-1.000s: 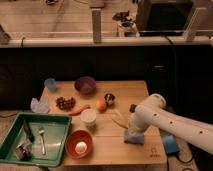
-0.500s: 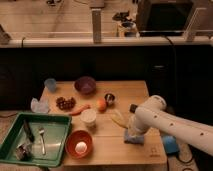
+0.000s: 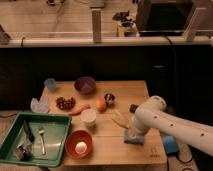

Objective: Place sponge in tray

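Camera view showed the sponge (image 3: 131,139) lying flat near the front right corner of the bench (image 3: 125,92), a small blue pad partly covered by the end of the white arm. The claw (image 3: 135,132) was down directly over it, at or against its top face. It stood nearly closed, but whether it had any hold of the sponge could not be told, because the wrist hid it. The tray (image 3: 57,131) sat well apart at the bench's front left, with some utensils in its left half and bare green floor on its right. An orange bowl (image 3: 80,145) and a white cup (image 3: 89,118) stood between sponge and tray.

Judging by its look, the sponge would be very light and soft, squashing under a pinch rather than resisting, neither fragile nor slippery. Being thin and flat, it was best taken across its shorter width near the middle, with the claw pressed down to the bench to catch both edges. A corner hold would likely let it droop or slip out.
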You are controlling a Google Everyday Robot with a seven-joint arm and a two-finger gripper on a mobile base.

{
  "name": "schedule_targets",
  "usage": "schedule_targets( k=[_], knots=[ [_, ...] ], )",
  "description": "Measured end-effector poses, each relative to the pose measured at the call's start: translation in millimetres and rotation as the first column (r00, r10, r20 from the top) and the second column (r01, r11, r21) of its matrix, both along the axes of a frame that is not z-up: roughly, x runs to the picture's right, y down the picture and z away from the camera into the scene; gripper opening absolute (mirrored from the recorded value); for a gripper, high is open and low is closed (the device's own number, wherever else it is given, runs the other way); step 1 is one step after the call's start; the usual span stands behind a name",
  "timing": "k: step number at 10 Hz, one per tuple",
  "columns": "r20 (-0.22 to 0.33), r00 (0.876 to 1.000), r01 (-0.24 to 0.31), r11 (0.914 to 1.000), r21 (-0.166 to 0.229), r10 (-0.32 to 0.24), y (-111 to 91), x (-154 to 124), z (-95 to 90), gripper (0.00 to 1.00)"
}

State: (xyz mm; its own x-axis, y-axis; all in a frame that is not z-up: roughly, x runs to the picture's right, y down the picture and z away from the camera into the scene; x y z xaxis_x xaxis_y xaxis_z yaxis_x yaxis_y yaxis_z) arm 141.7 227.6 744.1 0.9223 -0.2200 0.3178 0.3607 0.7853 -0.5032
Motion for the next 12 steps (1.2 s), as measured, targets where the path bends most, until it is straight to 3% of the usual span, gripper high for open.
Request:
schedule_targets(
  k=[5,9,12],
  knots=[
    [-0.001,1.0,0.013,0.9998,-0.012,-0.013,4.5,-0.1,-2.8,0.17],
    [-0.007,1.0,0.018,0.9996,-0.023,-0.019,8.6,-1.1,-4.7,0.24],
    [-0.012,1.0,0.018,0.9994,-0.031,-0.018,12.6,-0.5,-2.4,0.46]
  ],
)
